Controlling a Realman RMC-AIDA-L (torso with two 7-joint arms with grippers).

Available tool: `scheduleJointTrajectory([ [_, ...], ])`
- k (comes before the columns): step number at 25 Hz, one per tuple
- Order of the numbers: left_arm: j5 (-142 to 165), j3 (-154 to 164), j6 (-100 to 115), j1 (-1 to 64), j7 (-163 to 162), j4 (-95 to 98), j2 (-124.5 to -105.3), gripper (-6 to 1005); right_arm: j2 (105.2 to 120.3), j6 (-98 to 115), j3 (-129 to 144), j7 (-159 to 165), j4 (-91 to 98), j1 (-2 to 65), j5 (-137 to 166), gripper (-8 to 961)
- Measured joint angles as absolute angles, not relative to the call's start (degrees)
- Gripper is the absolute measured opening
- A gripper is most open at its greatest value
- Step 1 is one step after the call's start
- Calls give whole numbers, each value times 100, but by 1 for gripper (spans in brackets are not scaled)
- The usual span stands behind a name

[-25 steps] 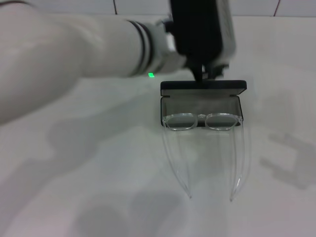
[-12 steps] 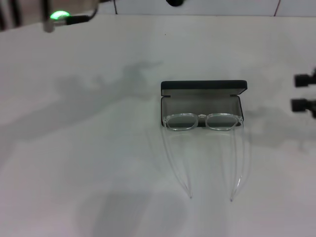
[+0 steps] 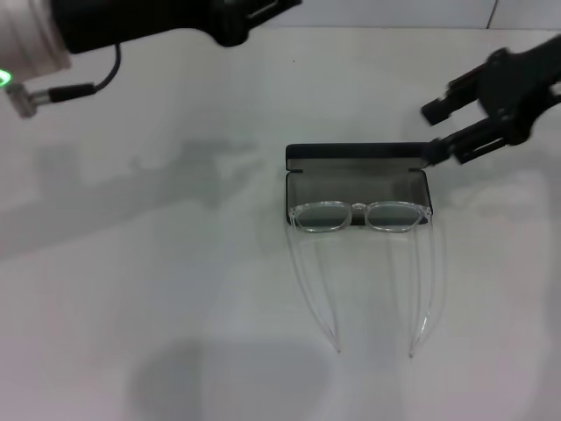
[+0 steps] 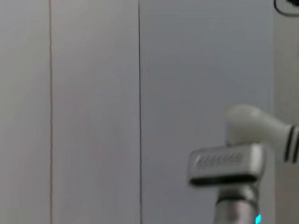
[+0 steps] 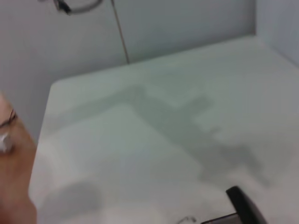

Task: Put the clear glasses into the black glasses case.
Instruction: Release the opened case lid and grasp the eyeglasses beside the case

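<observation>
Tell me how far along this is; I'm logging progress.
Done: the case lies open, and the glasses rest with their front on its near edge. In hand: the right gripper, open, hovers by the case's right end. Left: the temples lie unfolded on the table; the left gripper is out of view.

L arm (image 3: 131,22): white w/ black section, green LED, thin black cable. R gripper (image 3: 443,132): matte black, two slim fingers.

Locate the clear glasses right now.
Head view: the clear glasses sit centre-right on the table, front propped on the near edge of the open black glasses case, temple arms trailing toward the robot.
</observation>
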State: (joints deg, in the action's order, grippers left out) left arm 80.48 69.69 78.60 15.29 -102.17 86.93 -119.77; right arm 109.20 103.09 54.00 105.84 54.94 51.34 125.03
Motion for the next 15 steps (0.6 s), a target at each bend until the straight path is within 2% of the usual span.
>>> scheduleJointTrajectory([
  [5, 7763, 6381, 8700, 1574, -10099, 8162, -11973, 266, 11277, 10141, 5745, 10650, 5207, 5824, 13387, 577],
  [9, 7583, 6087, 9122, 1651, -9956, 7643, -11971, 263, 11544, 9860, 6401, 10736, 5091, 6112, 13819, 570],
  [15, 7444, 6029, 9313, 1608, -9690, 7322, -11970, 259, 11604, 9031, 7715, 11048, 4943, 6189, 13757, 560],
])
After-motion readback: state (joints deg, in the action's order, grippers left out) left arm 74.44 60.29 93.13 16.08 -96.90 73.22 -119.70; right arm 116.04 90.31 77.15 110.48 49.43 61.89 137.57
